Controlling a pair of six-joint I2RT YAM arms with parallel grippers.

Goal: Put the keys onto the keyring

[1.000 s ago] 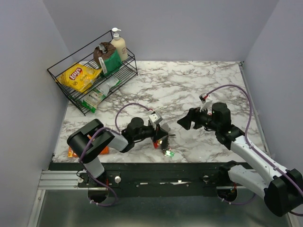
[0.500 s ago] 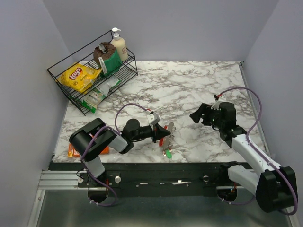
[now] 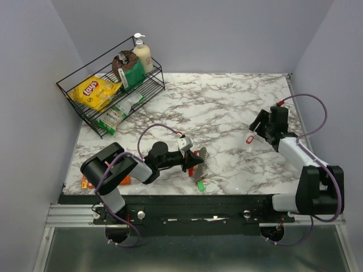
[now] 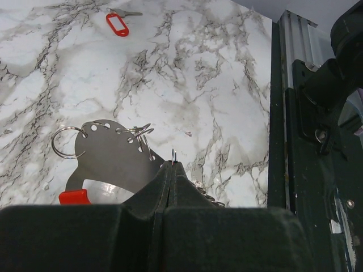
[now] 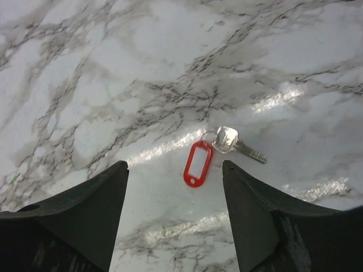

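Observation:
My left gripper (image 3: 190, 159) is shut on a thin wire ring (image 4: 173, 155) of the keyring (image 3: 198, 157), a silvery metal plate (image 4: 110, 156) with a row of holes and a red part (image 4: 74, 196). A loose split ring (image 4: 64, 141) hangs off the plate's far edge. A green-tagged key (image 3: 200, 185) hangs from its front end. My right gripper (image 3: 256, 127) is open above a key with a red tag (image 5: 197, 163) and a silvery blade (image 5: 233, 142), which lies flat between the jaws. This key also shows in the top view (image 3: 249, 139) and in the left wrist view (image 4: 116, 24).
A black wire rack (image 3: 85, 110) with a chips bag, snack packs and a pump bottle (image 3: 142, 54) stands at the back left. A flat orange packet (image 3: 86, 182) lies under the left arm near the front edge. Walls close both sides.
My right arm has swung away from the left gripper toward the right rear and now hangs over the red-tagged key. My left gripper kept its hold on the keyring and shifted slightly.

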